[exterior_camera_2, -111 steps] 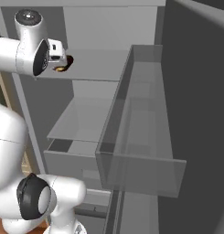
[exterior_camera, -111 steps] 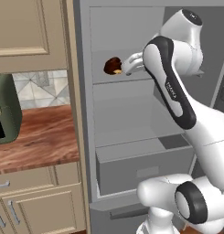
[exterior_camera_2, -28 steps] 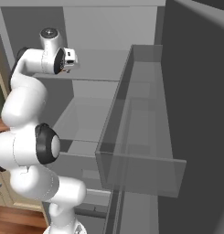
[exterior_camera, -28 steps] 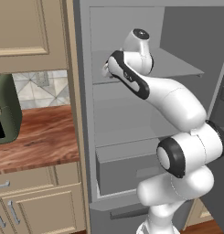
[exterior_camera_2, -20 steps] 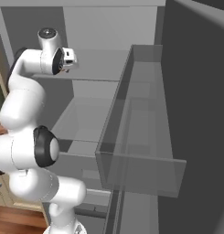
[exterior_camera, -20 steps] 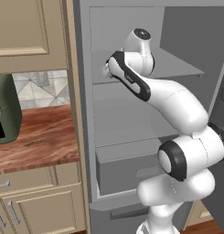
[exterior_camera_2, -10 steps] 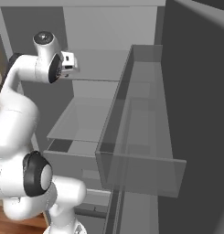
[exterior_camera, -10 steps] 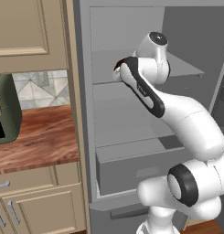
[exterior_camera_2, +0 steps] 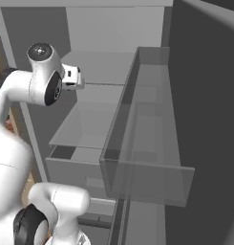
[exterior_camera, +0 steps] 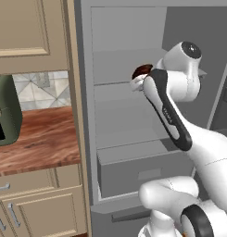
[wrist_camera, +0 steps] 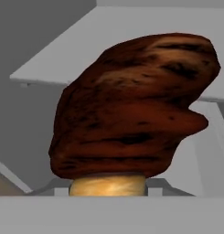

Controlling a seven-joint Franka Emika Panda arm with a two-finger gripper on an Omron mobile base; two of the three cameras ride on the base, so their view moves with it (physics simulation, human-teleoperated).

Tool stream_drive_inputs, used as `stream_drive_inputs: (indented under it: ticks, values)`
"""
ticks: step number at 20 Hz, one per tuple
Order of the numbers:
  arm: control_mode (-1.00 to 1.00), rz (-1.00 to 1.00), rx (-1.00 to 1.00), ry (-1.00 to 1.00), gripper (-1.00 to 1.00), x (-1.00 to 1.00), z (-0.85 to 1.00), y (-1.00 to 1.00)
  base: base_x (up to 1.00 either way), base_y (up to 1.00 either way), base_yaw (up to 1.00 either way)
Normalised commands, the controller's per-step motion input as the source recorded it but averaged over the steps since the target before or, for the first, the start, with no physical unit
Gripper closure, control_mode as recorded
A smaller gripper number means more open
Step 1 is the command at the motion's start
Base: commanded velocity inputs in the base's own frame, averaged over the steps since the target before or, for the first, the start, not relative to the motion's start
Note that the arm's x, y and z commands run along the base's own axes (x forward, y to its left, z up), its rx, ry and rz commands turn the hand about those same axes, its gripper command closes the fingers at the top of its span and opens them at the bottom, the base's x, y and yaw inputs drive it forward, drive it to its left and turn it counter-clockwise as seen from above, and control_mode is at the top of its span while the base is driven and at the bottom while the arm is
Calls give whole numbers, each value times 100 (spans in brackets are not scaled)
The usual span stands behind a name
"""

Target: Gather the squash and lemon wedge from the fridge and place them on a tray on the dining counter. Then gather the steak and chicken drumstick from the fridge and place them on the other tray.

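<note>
Tool clenched on the chicken drumstick in the left base view, lifted just clear of the fridge shelf for carrying out — wrist alone visible from the right — and close in the hand view, drumstick bone-end down, meat outward.

The chicken drumstick presented a dark red-brown, mottled, roasted-looking skin with a slight sheen, and a paler tan, smoother bone end below. The fridge interior was plain matt grey, smooth throughout; its door bin looked like translucent grey plastic. The counter top showed reddish-brown wood grain with a soft gloss. The cabinets were beige, matt and panelled. The backsplash appeared as pale patterned tile. The appliance on the counter was dull olive green.
</note>
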Motion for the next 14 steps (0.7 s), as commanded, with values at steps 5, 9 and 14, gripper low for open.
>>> stream_drive_inputs:
  ticks: [5, 9, 14]
  values:
    - [-100, -8, 4, -1, 100, -94, 9, -13, 0, 0, 0]
    - [-100, -8, 0, 0, 100, -92, 7, -5, 0, 0, 0]
    - [-100, -9, 0, 0, 100, -90, 8, -1, 0, 0, 0]
